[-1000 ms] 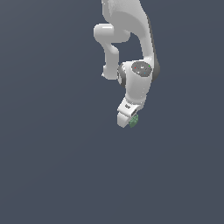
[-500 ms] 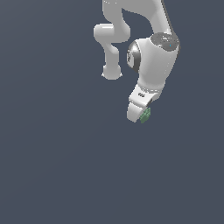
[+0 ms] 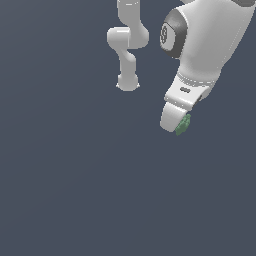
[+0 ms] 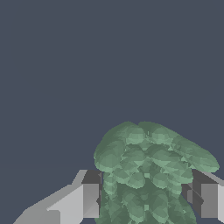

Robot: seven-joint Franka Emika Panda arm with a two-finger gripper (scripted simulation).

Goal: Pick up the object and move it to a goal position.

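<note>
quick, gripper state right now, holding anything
Gripper: shut on the green lumpy object, which sits between its two fingers in the wrist view.

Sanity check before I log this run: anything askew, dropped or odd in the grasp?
Nothing stands out. The gripper is shut on the lumpy green object; in the wrist view the object sits between both fingers, bulging well past their tips. Nothing looks dropped or damaged.
</note>
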